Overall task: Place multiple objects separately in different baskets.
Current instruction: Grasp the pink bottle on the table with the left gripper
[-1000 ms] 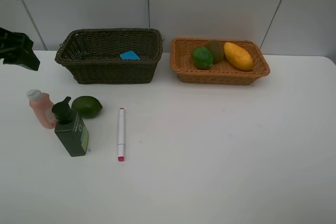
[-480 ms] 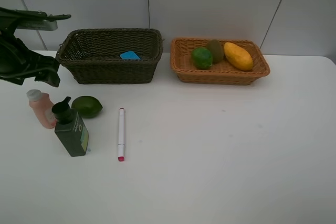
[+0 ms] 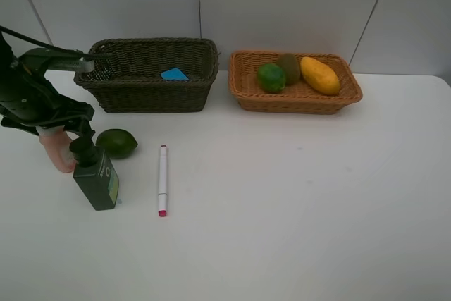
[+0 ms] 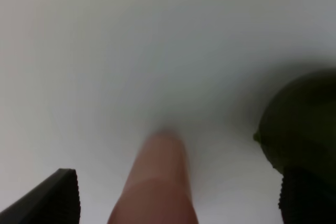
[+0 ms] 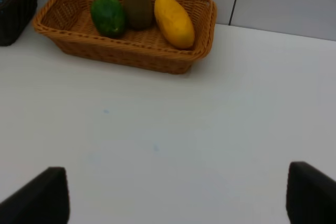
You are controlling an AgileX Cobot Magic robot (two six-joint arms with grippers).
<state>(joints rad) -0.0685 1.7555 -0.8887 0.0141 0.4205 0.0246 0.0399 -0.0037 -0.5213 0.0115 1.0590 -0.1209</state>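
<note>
Two views tell you different things on the left side. From the high camera you see the left gripper (image 3: 60, 130) low over the pink bottle (image 3: 56, 154), hiding its cap. Only the left wrist camera shows that the two dark fingers (image 4: 55, 200) stand wide apart, with the bottle between them and a clear gap on each side, so they grip nothing. That wrist picture is blurred: the bottle is a smooth pink column, and the loose green fruit (image 3: 116, 143) is a dark round mass beside it. On the white table (image 3: 296, 202), just beside the pink bottle, the dark green pump bottle (image 3: 96, 177) stands upright, boxy with a black pump head, and the fruit lies close behind it. The white marker (image 3: 163, 177) lies flat further right, its long axis running from far to near and its red end toward the camera. The dark basket (image 3: 151, 100), deep and coarsely woven, holds the blue eraser (image 3: 174, 74). The tan basket (image 3: 296, 103), shallower, holds the second green fruit (image 3: 270, 77), the brown kiwi (image 3: 288, 66) and the smooth yellow mango (image 3: 319, 75), which lies slantwise. You see the right gripper (image 5: 176, 198) only in its own wrist view, with its fingers fully spread over bare table, holding nothing.
</note>
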